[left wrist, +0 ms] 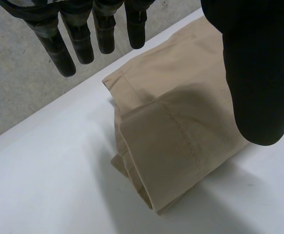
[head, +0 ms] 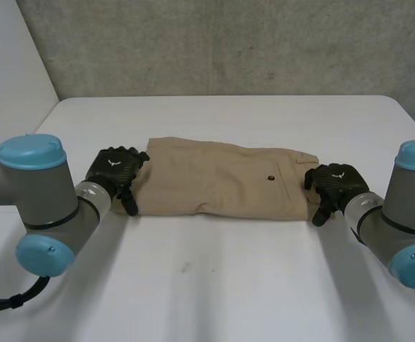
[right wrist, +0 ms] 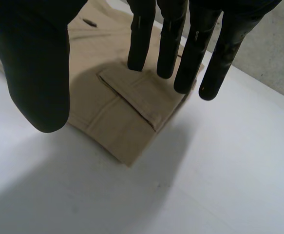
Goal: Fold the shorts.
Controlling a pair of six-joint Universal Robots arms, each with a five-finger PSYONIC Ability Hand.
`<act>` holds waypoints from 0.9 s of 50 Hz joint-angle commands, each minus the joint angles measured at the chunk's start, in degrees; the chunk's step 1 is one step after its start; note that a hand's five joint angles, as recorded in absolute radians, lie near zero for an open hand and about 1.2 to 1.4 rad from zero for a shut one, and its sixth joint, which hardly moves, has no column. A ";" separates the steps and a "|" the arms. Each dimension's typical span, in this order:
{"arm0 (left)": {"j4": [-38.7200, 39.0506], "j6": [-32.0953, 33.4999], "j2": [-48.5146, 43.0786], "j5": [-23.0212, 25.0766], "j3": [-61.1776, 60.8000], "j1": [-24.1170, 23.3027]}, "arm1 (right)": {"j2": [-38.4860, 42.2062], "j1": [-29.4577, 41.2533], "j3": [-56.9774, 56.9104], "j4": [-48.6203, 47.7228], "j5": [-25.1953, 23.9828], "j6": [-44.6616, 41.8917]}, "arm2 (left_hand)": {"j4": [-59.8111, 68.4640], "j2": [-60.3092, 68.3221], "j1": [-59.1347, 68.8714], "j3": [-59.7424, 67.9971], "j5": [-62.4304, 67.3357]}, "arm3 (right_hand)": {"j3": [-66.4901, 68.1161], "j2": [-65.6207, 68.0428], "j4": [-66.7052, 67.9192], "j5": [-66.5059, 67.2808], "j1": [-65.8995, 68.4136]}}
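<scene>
judging by the shorts, you've one fold done, another due; left hand at nine o'clock, right hand at three, both splayed, empty.

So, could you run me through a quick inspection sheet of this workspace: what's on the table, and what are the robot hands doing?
Surface: white table.
Job's things: beige shorts lying flat mid-table, already doubled over, pocket button facing up.
Clutter: nothing seen.
Robot hands: left robot hand open at the hem end; right robot hand open at the pocket end; neither grips the cloth.
Cables: nothing seen near the shorts.
Surroundings: grey concrete wall behind the table.
</scene>
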 commanded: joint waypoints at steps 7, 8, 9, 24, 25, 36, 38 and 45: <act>0.48 0.08 0.54 -0.38 -0.34 -0.17 | 2.09 -3.28 -1.81 -1.34 1.91 -0.46 | 2.53 1.64 2.08 2.01 1.64 | 48.17 48.22 48.41 49.66 52.87; 0.48 0.08 0.89 -0.29 -0.95 -0.17 | 1.74 -3.72 -1.72 -1.08 1.74 -0.63 | 2.36 1.47 1.92 1.84 1.47 | 48.17 48.22 48.41 49.66 52.87; 0.57 0.08 1.07 -0.21 -1.39 -0.09 | 1.22 -4.16 -1.55 -1.07 1.74 -0.90 | 2.20 1.30 1.75 1.67 1.30 | 48.17 48.22 48.41 49.66 52.87; 0.48 0.08 9.07 -0.03 -4.82 0.53 | -6.96 -9.27 -4.09 2.62 2.62 -32.97 | -0.83 -1.73 -1.28 -1.35 -1.73 | 48.17 48.22 48.41 49.66 52.87; 0.57 0.08 9.15 -0.03 -4.82 0.53 | -7.05 -7.61 -4.79 2.53 2.53 -33.59 | -0.83 -1.73 -1.28 -1.35 -1.73 | 48.17 48.22 48.41 49.66 52.87; 3.64 -4.40 9.51 -0.47 0.09 -3.16 | -2.49 17.70 -11.13 -1.16 -5.28 -36.23 | -0.83 -1.73 -1.28 -1.35 -1.73 | 48.17 48.22 48.41 49.66 52.87; 4.00 -6.15 9.51 -0.47 1.32 -3.77 | -1.43 22.80 -10.07 -2.48 -10.20 -37.46 | -0.83 -1.73 -1.28 -1.35 -1.73 | 48.17 48.22 48.41 49.66 52.87; 4.17 -7.30 9.16 -0.56 5.37 -5.01 | -0.72 24.93 -6.82 -2.92 -18.64 -36.76 | -0.83 -1.73 -1.28 -1.35 -1.73 | -9.16 -9.10 -8.91 -7.67 -4.45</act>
